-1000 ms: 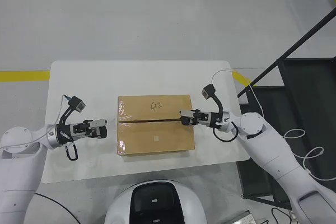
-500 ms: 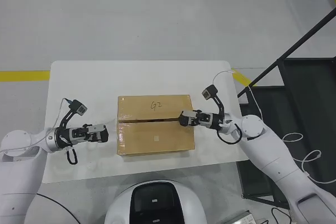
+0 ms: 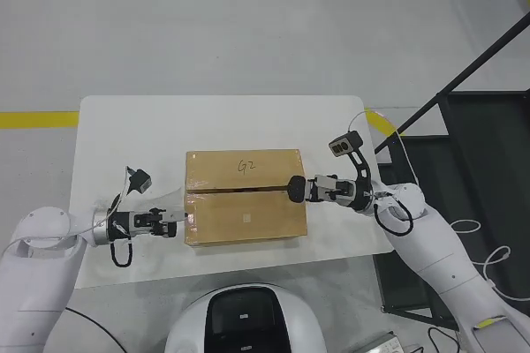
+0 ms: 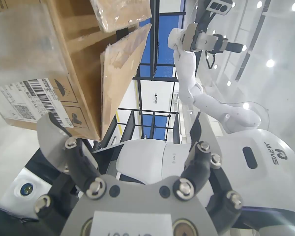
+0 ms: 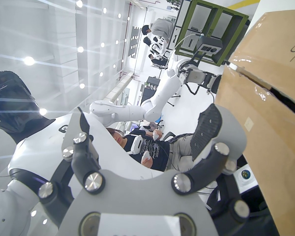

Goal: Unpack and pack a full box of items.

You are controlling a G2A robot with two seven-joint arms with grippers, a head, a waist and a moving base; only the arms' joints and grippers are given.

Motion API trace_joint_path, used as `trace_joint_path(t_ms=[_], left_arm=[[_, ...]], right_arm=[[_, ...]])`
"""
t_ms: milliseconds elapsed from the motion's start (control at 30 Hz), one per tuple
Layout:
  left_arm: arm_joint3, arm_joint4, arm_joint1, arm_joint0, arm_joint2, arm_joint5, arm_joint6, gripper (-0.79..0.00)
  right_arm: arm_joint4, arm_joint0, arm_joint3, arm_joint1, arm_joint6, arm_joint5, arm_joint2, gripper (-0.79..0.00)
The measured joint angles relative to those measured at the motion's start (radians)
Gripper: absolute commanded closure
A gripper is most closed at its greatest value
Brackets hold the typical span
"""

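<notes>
White table (image 3: 132, 132) under hand-marked cardboard box (image 3: 243, 212)

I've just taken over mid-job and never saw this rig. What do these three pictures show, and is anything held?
It is a two-armed robot at a white table. The top picture looks down from a camera above its arms; the other two come from cameras on the wrists, each looking along its own arm's jaws. On the table lies one cardboard box, its top flaps down. The left arm has its jaws at one end of the box, the right arm at the opposite end, near the seam between the flaps. Both pairs of jaws stand open and hold nothing. Each wrist picture also shows the other arm farther off.
</notes>
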Motion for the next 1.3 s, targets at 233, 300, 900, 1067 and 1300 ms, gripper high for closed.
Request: trace_joint_path(t_ms=[233,300,900,1067,1300], left_arm=[[0.043,-0.027,-0.012,-0.039,0.061,-0.036,0.062,-0.785],[0.062,-0.052,-0.018,-0.054,0.082,-0.045,0.075,-0.785],[0.243,-0.127,-0.077,-0.263,0.268,-0.111,0.144,-0.785],[0.265,-0.136,-0.073,-0.261,0.254,-0.124,0.125,-0.785],[0.2,-0.133,-0.033,-0.164,0.144,-0.095,0.073,-0.785]], right_arm=[[0.006,-0.017,0.01,-0.006,0.007,-0.007,0.015,-0.785],[0.008,-0.02,0.012,-0.007,0.009,-0.011,0.021,-0.785],[-0.004,-0.048,0.052,-0.015,0.016,-0.003,0.08,-0.785],[-0.01,-0.046,0.051,-0.02,0.024,0.006,0.078,-0.785],[-0.017,-0.041,0.045,-0.028,0.033,0.018,0.07,-0.785]])
